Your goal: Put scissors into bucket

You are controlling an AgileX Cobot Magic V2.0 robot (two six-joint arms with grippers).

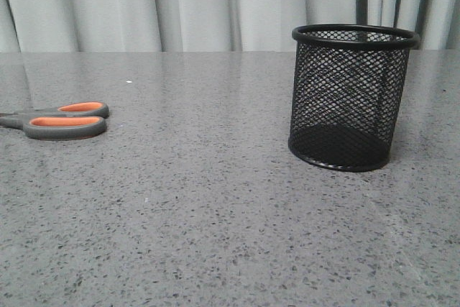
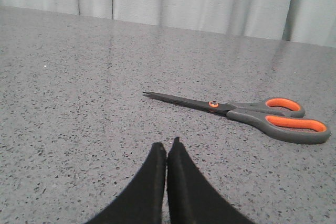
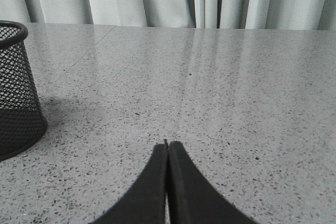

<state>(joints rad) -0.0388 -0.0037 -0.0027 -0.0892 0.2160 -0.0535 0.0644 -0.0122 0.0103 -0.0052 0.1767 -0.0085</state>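
The scissors (image 1: 61, 121) lie flat on the grey speckled table at the far left of the front view, only the grey and orange handles in frame. In the left wrist view the whole scissors (image 2: 247, 115) show, blades closed. My left gripper (image 2: 167, 146) is shut and empty, short of the blades. The black mesh bucket (image 1: 351, 98) stands upright and empty at the right. It also shows in the right wrist view (image 3: 16, 93). My right gripper (image 3: 168, 144) is shut and empty, to the side of the bucket. Neither gripper shows in the front view.
The grey speckled table (image 1: 201, 206) runs back to a pale curtain (image 1: 215, 1) along its far edge. A small white speck (image 1: 129, 81) lies on the table behind the scissors.
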